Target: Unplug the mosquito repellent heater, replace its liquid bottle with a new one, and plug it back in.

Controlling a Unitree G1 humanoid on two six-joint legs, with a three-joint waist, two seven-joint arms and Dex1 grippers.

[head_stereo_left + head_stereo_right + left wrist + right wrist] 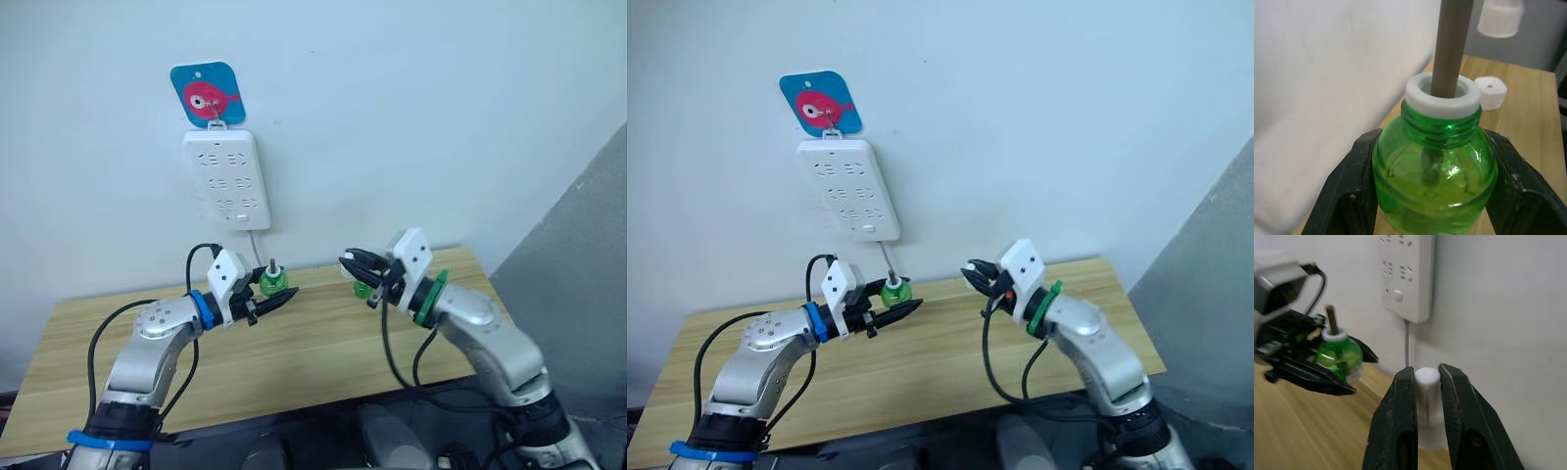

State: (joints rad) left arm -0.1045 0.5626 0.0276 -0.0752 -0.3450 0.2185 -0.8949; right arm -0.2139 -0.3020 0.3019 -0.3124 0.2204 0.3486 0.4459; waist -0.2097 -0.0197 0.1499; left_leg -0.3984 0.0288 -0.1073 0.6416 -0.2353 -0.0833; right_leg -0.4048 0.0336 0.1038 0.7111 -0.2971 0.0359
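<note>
Heater (1489,92): small white domed unit w/ dark hole, lying on the table (313,362), unplugged, well below the power strip (226,178) on the wall. Hard to make out in head views; it seems hidden behind the right arm.

Left claw (270,304) clamps a green liquid bottle (271,281), white collar and brown wick upright, below the strip and just beside its cord.

Right claw (355,266), further right of the strip, pinches a white cap (1428,396). Something green under it (363,290), can't tell what.

Fish sticker (208,95) above the strip.
</note>
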